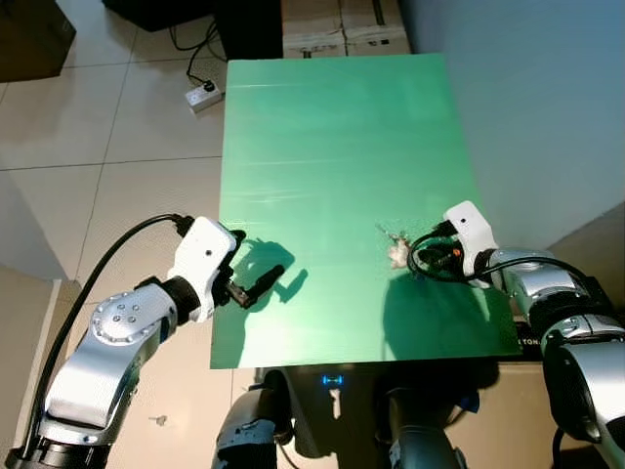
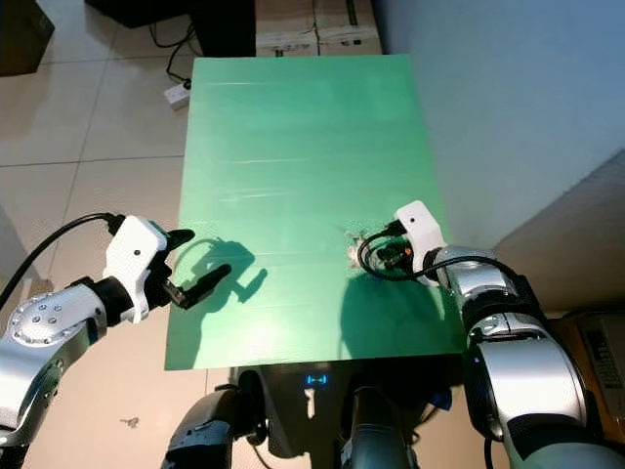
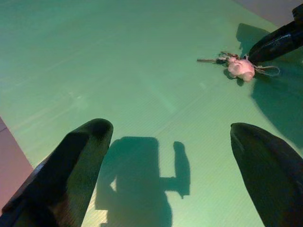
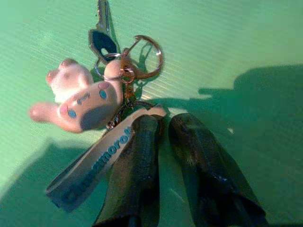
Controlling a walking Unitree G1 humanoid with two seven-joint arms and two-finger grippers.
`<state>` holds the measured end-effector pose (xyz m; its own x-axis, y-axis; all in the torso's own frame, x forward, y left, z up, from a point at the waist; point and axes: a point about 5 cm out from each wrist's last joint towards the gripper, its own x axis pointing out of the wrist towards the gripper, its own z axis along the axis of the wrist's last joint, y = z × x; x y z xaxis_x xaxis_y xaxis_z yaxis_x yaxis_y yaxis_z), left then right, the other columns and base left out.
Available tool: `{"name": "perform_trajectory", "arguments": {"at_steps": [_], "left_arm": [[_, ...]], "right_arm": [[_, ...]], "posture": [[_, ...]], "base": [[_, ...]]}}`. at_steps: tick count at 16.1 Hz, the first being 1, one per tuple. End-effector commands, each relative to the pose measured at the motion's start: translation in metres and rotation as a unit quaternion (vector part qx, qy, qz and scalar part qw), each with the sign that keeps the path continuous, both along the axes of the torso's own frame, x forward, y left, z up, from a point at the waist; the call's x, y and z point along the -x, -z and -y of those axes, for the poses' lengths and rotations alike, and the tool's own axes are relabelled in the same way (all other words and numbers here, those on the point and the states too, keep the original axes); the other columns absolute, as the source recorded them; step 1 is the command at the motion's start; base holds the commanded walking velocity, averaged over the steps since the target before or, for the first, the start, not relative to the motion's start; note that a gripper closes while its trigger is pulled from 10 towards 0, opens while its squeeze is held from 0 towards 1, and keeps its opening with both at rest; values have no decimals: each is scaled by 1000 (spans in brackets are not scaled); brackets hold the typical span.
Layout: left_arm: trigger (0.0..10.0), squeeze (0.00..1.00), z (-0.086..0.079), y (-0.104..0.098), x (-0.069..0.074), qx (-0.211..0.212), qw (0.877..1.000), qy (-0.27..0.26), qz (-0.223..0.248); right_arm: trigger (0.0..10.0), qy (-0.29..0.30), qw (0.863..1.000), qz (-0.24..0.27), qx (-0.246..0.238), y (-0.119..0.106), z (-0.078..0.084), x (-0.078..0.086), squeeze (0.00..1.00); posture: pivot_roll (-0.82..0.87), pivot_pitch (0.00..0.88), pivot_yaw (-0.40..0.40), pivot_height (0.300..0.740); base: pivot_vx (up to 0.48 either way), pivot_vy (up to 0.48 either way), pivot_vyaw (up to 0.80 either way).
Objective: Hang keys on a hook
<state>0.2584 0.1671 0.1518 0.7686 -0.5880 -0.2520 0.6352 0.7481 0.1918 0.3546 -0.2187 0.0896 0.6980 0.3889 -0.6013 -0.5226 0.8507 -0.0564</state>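
Pink-charm keys touching right end effector

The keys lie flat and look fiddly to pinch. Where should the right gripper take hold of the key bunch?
Judging by its pose, grip the strap: it arches off the green table right beside the right gripper, unlike the flat key.

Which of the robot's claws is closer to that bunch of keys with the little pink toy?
The right. The right gripper has its fingertips at the keys, by the strap. The left gripper hovers over the green table's opposite edge, well apart.
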Motion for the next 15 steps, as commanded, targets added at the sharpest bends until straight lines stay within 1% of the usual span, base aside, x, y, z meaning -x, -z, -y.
{"name": "perform_trajectory", "arguments": {"at_steps": [1, 6, 10, 11, 13, 14, 15], "left_arm": [[10000, 0, 0, 1, 4, -4, 1000, 9, -8], [10000, 0, 6, 1, 9, 11, 999, 34, -15], [10000, 0, 7, 1, 9, 14, 999, 39, -16], [10000, 0, 6, 0, 8, 14, 999, 38, -15], [10000, 0, 5, -1, 5, 15, 999, 35, -9], [10000, 0, 5, -2, 5, 15, 999, 34, -8], [10000, 0, 4, -2, 4, 15, 999, 32, -6]], "right_arm": [[0, 0, 1000, -25, 2, 10, 1, 6, 0], [0, 3, 1000, -22, -2, 9, 1, 6, 0], [0, 4, 1000, -20, -5, 7, 2, 5, 0], [0, 5, 1000, -14, -14, 3, 3, 3, 0], [0, 2, 998, 5, -58, -10, 6, -1, 0], [0, 1, 998, 8, -66, -12, 6, -2, 0], [0, 1, 996, 19, -91, -19, 7, -4, 0]], "posture": [[42, 361, 69, 740], [37, 359, 67, 740], [33, 354, 67, 740], [29, 347, 65, 740], [22, 333, 59, 740], [19, 327, 54, 740], [16, 322, 49, 740]], "base": [[0, 0, 0], [0, 0, 0], [0, 0, 0], [0, 0, 0], [0, 0, 0], [0, 0, 0], [0, 0, 0]]}}
